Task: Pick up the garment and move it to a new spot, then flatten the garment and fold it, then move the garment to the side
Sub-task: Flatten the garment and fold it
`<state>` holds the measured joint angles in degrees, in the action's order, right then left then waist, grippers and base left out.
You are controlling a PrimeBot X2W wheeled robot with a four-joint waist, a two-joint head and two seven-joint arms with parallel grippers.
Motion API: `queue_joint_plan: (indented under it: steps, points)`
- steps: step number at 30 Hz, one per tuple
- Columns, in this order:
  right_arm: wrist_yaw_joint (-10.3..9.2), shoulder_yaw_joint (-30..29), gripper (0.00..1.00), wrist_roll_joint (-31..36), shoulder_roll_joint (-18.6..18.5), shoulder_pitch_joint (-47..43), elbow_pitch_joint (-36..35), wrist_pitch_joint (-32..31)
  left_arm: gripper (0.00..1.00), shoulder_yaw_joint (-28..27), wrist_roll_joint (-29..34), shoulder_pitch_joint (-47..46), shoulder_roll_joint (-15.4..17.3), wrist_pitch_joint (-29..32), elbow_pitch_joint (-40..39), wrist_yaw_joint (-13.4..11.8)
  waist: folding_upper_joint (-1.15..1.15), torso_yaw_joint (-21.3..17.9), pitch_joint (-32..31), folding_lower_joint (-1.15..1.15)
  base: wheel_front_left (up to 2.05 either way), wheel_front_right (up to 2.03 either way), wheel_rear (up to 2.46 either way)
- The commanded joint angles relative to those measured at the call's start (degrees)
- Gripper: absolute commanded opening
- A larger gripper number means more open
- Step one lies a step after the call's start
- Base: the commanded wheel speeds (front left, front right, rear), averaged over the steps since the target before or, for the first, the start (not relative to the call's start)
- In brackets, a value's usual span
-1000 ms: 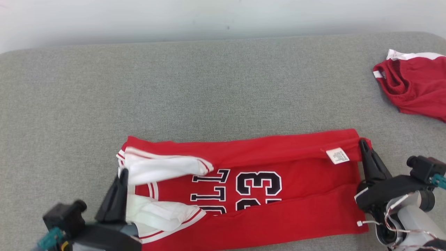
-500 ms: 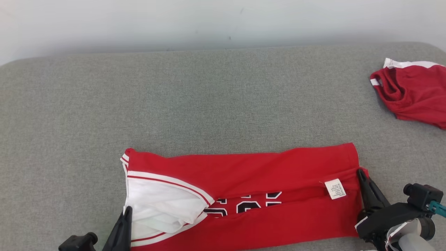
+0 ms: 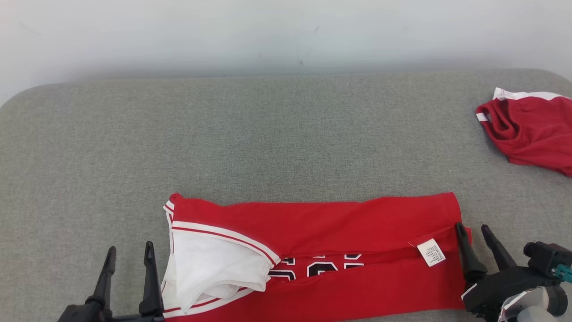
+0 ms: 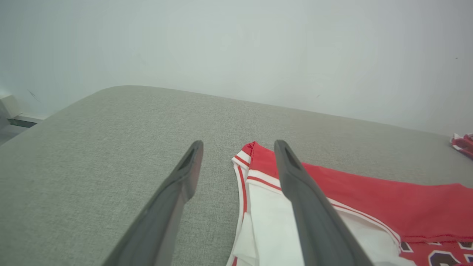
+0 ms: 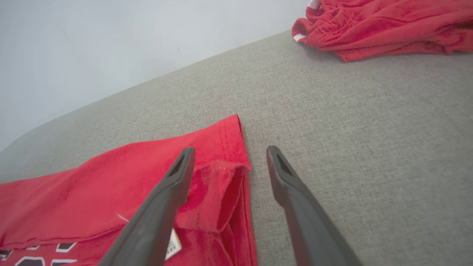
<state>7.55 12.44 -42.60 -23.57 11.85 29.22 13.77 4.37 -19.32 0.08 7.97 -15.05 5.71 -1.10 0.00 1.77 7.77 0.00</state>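
Both grippers spread at the ends of the folded jersey.

The red fabric basketball jersey with white trim and black numerals (image 3: 335, 219) lies folded lengthwise at the near edge of the grey fabric-covered tabletop (image 3: 268, 134), its white care label (image 3: 431, 252) facing up. The left gripper (image 3: 129, 248) stands spread and empty just beside the jersey's white-trimmed left end. The right gripper (image 3: 471, 226) is spread and empty at the right hem, one finger over the cloth, one over the tabletop. A crumpled red-and-white garment (image 3: 532, 129) lies well apart at the far right.
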Motion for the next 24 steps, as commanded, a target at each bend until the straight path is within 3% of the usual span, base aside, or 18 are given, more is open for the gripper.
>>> queue_joint_plan:
  steps: [1,7,17,18,20,21,24]
  points:
    - [-0.16,0.09,1.00,0.55,0.76,0.80,0.83,-0.40,1.00,-0.85,2.01,0.96,-0.77,-0.15,-0.87,-0.04,0.00,0.16,-0.18,0.00,0.00,0.00,0.00]
    - [-0.16,1.18,1.00,2.40,2.57,3.15,7.34,-2.57,1.00,-4.37,8.61,2.55,-3.72,-0.15,-1.53,1.15,0.00,0.89,-0.57,0.00,0.00,0.00,0.00]
    - [-0.17,3.44,1.00,2.64,5.27,3.31,14.18,-5.98,1.00,-7.62,10.44,4.39,-5.13,-0.15,1.19,2.61,0.00,1.32,-1.23,0.00,0.00,0.00,0.00]
    - [-0.17,4.05,0.76,2.24,5.50,3.10,14.15,-6.42,1.00,-7.59,10.44,4.66,-5.13,-0.15,1.52,2.61,0.00,1.28,-1.37,0.00,0.00,0.00,0.00]
    - [-0.16,4.72,0.17,1.58,5.68,2.83,13.83,-6.43,1.00,-7.36,10.12,4.76,-5.13,-0.15,1.86,2.37,0.00,1.15,-1.71,0.00,0.00,0.00,0.00]
    - [-0.16,5.03,0.00,1.51,5.55,2.77,13.78,-6.41,1.00,-7.29,10.02,4.86,-5.11,-0.15,1.93,2.21,0.00,1.08,-1.91,0.00,0.00,0.00,0.00]
    - [-0.16,4.89,0.00,1.15,4.68,3.22,13.50,-5.07,1.00,-7.31,9.81,5.67,-5.12,-0.15,2.06,1.91,0.00,0.78,-2.54,0.00,0.00,0.00,0.00]
